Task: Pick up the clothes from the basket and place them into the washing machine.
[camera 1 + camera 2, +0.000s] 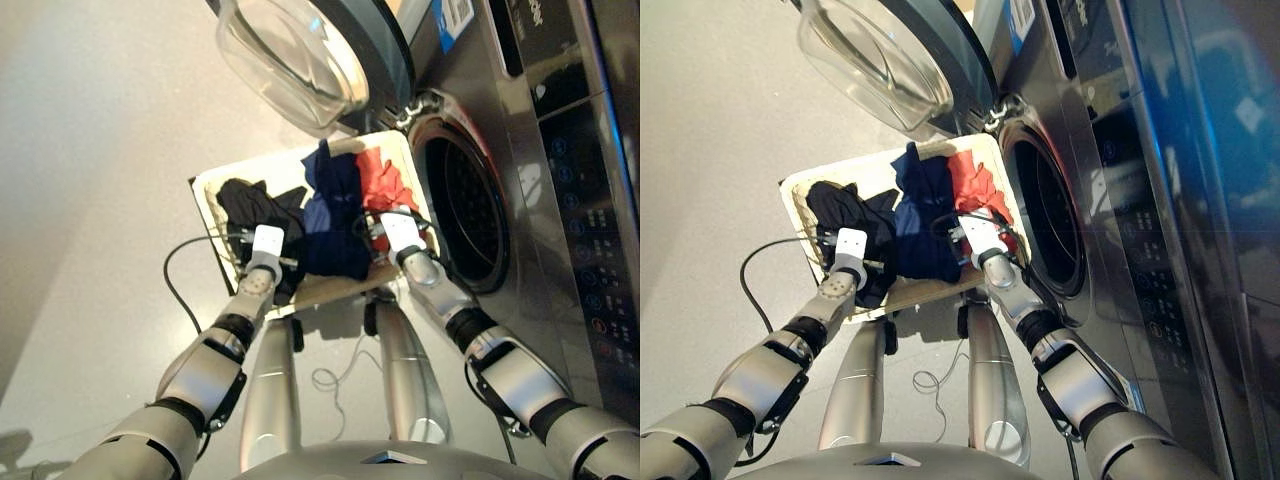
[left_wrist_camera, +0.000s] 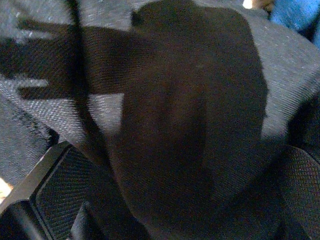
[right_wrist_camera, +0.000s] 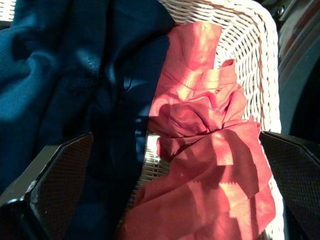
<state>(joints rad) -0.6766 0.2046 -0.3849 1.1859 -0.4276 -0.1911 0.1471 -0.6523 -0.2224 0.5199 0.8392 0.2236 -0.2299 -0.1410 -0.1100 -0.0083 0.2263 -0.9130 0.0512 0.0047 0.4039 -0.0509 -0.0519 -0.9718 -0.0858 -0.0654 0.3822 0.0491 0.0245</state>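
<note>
Right wrist view, red-orange garment [image 3: 210,150] between spread right fingers [image 3: 55,185]

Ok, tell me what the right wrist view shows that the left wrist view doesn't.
Only the right wrist view shows the red garment, the basket weave and a strip of the washing machine, with the right gripper open over the red cloth. Only the left wrist view shows the black garment, filling the frame. Both catch the navy garment, a mere corner on the left.

Silver-grey arm shells with black joint rings, white block at each wrist, left gripper [image 2: 165,220] and right gripper [image 3: 165,200] fingers black with fine cross-hatch texture, thin black cable [image 1: 180,270] looping beside left forearm
</note>
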